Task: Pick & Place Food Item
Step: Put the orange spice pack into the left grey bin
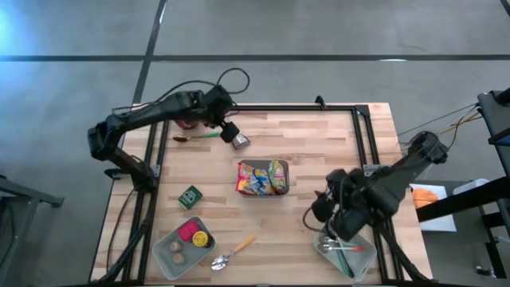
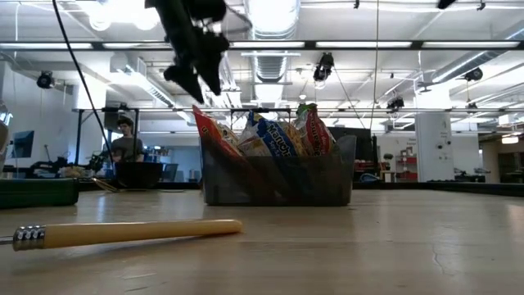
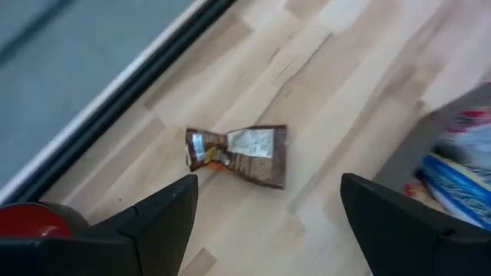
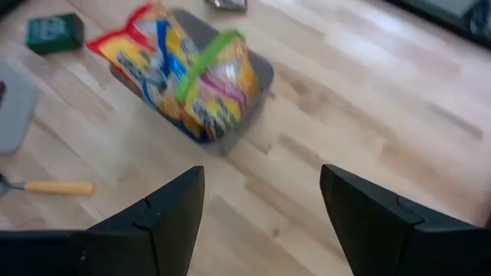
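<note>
A crumpled brown snack packet [image 1: 241, 141] lies flat on the wooden table near its far edge. My left gripper [image 1: 231, 130] hangs open well above it and to its far left, tilted down; in the left wrist view the packet [image 3: 239, 156] lies ahead between the spread fingers, untouched. A grey bin [image 1: 283, 190] at the table's middle holds several bright snack bags [image 1: 261, 177] standing on end. My right gripper [image 1: 320, 210] hovers open over the table's right near part, with the bin [image 4: 261, 73] ahead of it and nothing between its fingers.
A green box [image 1: 190, 196], a grey tray [image 1: 163, 245] with small items and a wooden-handled spoon [image 1: 233, 251] lie near left. Another grey tray [image 1: 362, 259] with utensils sits under the right arm. A red object [image 1: 189, 121] and a green-handled utensil [image 1: 199, 136] lie by the left gripper.
</note>
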